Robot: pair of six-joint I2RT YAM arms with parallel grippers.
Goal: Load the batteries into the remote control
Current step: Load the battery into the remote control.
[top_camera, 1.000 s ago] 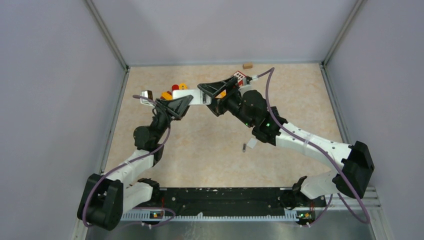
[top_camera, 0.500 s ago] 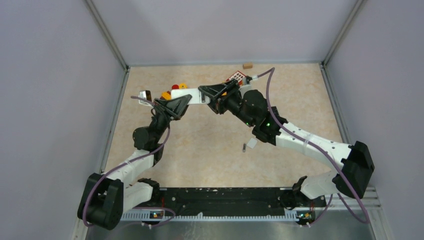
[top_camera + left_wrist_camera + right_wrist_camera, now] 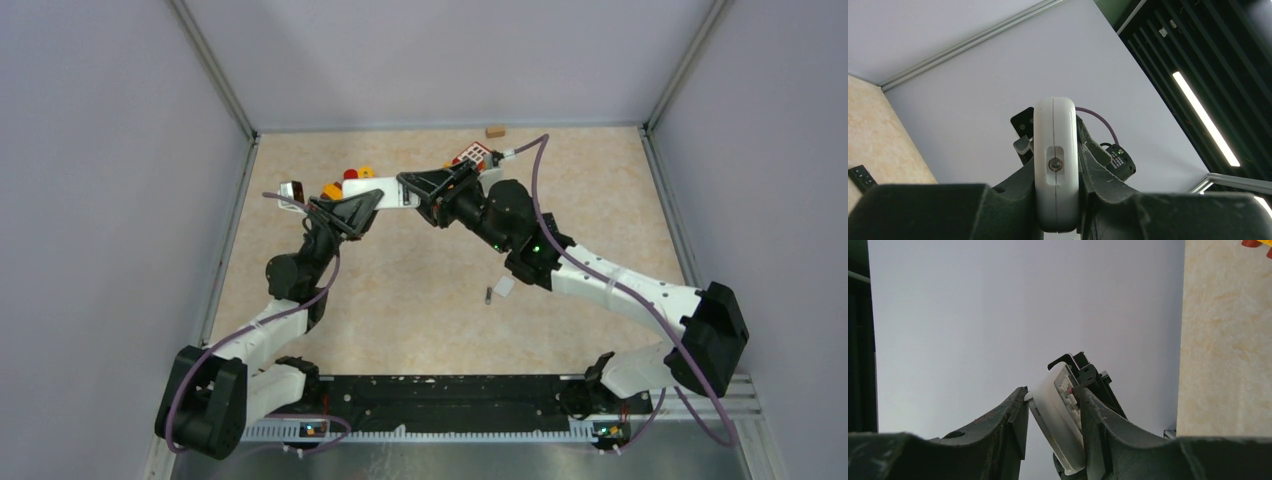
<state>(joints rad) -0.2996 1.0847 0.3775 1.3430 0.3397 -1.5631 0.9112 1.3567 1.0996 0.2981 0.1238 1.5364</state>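
White plastic remote control (image 3: 390, 192) hangs above the beige marbled bench (image 3: 400, 300), bridging the gap between the two claws. The left claw (image 3: 368, 204) clamps the remote's left end. In the left wrist view the remote stands on edge, its narrow end face turned to the camera with a small round metal fitting set in a recess. Both dark fingers (image 3: 1015, 187) press against its flat sides, so the jaws are narrow.

The right claw (image 3: 410, 184) has the remote's right end. In the right wrist view the remote sits tilted between the fingers, with its keypad against one finger (image 3: 1093, 420) and its back edge touching the other. This claw is closed around the remote at a middling width.

A dark grey slim cylindrical battery (image 3: 487, 295) lies on the bench, nearer the arm bases than the remote and to the remote's right, well apart from both claws. A small white flat piece (image 3: 503, 286) lies just beside it.

Beyond the remote's left end sit small orange, red and yellow pieces (image 3: 350, 176). Farther left of the remote is a small dark rectangular thing (image 3: 296, 188). A red flat thing with pale keys (image 3: 472, 155) lies just beyond the remote's right end, and a tan wooden block (image 3: 495, 130) lies farther back from the remote.
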